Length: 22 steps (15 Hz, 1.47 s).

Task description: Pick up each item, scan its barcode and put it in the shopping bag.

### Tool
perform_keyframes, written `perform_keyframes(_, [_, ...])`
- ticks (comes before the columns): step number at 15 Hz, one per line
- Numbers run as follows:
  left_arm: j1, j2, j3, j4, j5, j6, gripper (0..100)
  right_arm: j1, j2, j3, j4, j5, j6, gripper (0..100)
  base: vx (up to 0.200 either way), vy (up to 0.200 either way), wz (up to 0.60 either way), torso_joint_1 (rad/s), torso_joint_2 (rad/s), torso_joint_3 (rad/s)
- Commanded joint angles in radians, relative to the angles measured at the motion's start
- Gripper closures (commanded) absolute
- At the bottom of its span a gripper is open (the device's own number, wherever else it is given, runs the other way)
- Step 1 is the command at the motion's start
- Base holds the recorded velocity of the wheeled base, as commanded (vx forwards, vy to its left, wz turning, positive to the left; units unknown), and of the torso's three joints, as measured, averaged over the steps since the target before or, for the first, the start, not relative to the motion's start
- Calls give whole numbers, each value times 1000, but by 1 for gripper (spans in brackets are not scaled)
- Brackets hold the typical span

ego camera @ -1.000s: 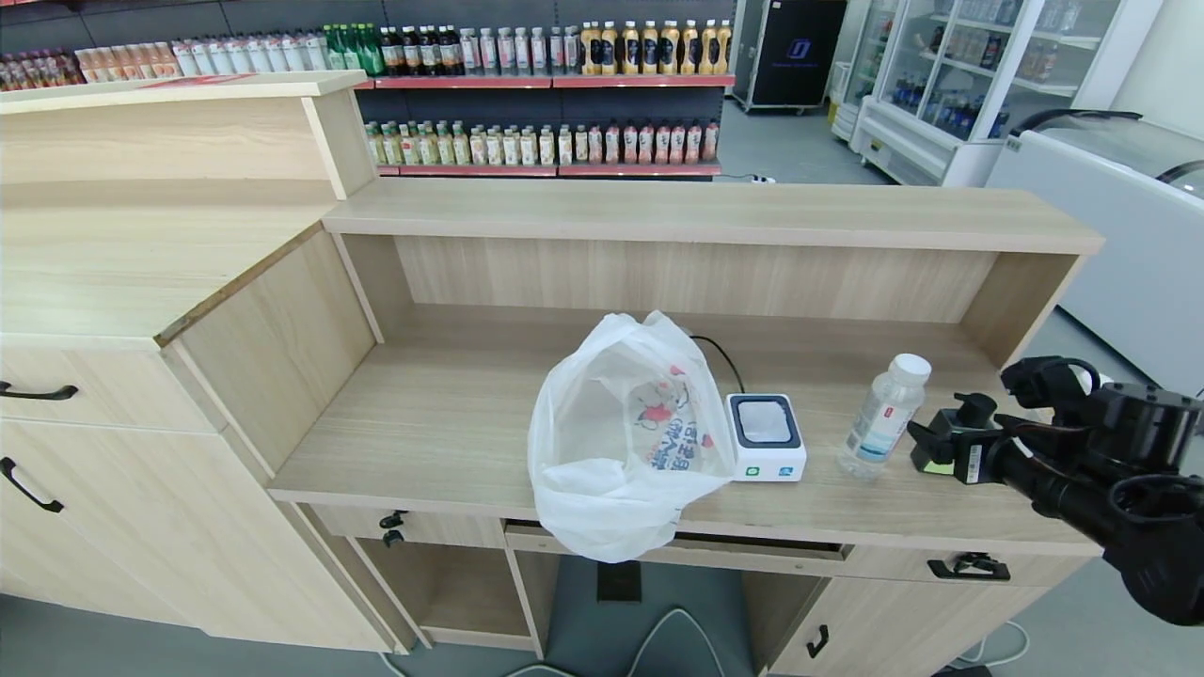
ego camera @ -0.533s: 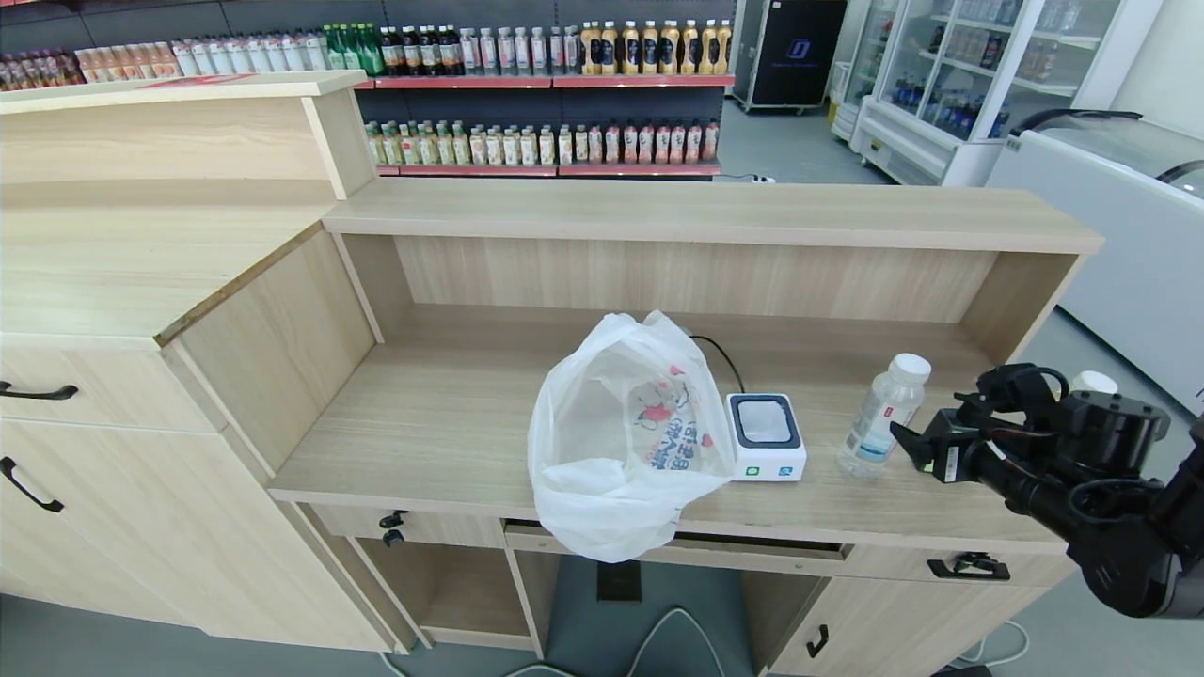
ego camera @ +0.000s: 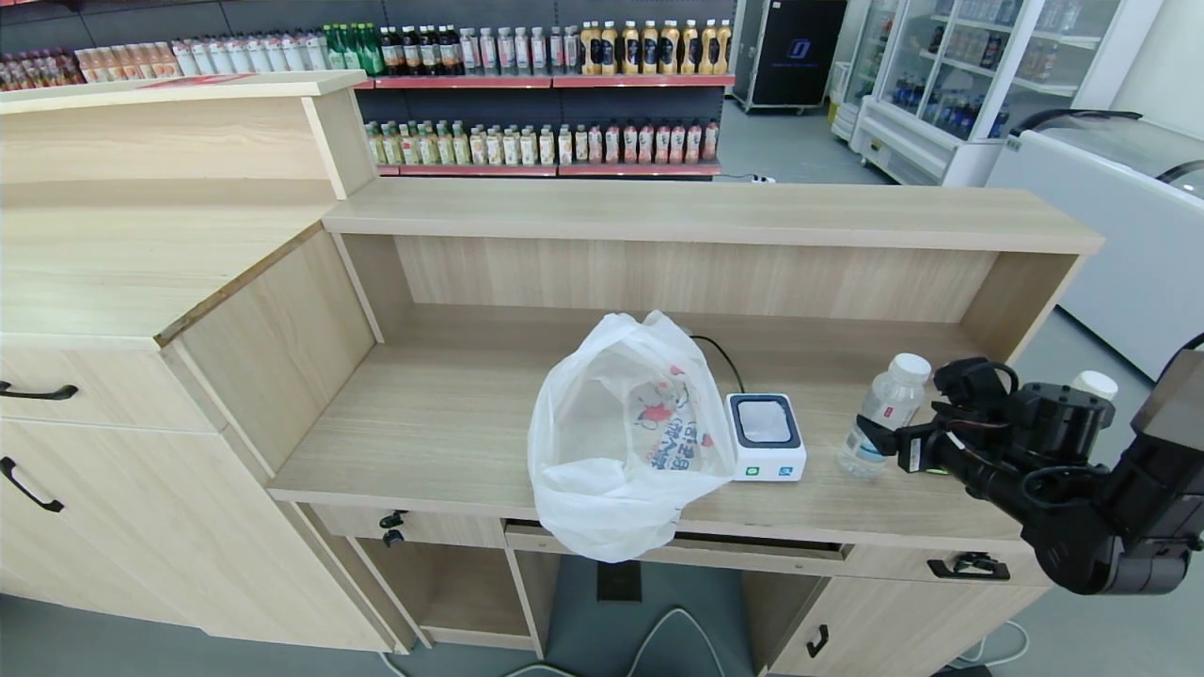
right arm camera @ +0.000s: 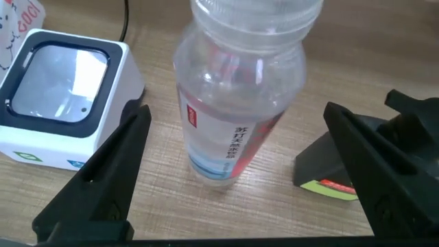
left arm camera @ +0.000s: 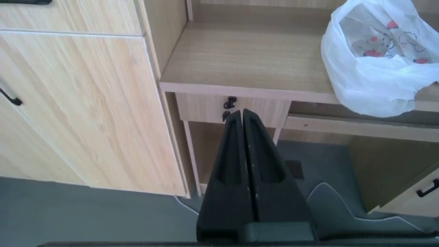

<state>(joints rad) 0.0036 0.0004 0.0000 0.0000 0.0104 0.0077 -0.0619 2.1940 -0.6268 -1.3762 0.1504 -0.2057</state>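
Leftward slid the right tool (ego camera: 887,442), released and straddling the water bottle (right arm camera: 240,82) on the tabletop (ego camera: 451,414); left tool (left arm camera: 243,125) sat clenched.

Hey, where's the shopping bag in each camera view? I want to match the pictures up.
Head view: shopping bag at the counter's front middle, on the scanner's left, sagging over the edge.
Left wrist view: the bag drapes over the counter's front edge.
Right wrist view: its printed corner beside the scanner, opposite the bottle.
Shared landmark: the wooden counter top.
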Motion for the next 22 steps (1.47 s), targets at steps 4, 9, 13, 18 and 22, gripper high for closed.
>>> perform_keyframes(4, [1, 0, 0, 0, 0, 0, 100, 34, 44, -24, 2, 0, -7, 0, 0, 0, 0, 0, 0, 0])
perform_keyframes(9, [1, 0, 0, 0, 0, 0, 100, 56, 66, -54, 0, -28, -9, 0, 0, 0, 0, 0, 0, 0])
perform_keyframes(13, [1, 0, 0, 0, 0, 0, 100, 56, 84, -77, -1, -37, -9, 0, 0, 0, 0, 0, 0, 0])
perform_keyframes(18, [1, 0, 0, 0, 0, 0, 100, 67, 135, -162, 2, -34, -1, 0, 0, 0, 0, 0, 0, 0])
perform_keyframes(22, [1, 0, 0, 0, 0, 0, 100, 83, 161, -202, 2, -32, 0, 0, 0, 0, 0, 0, 0, 0])
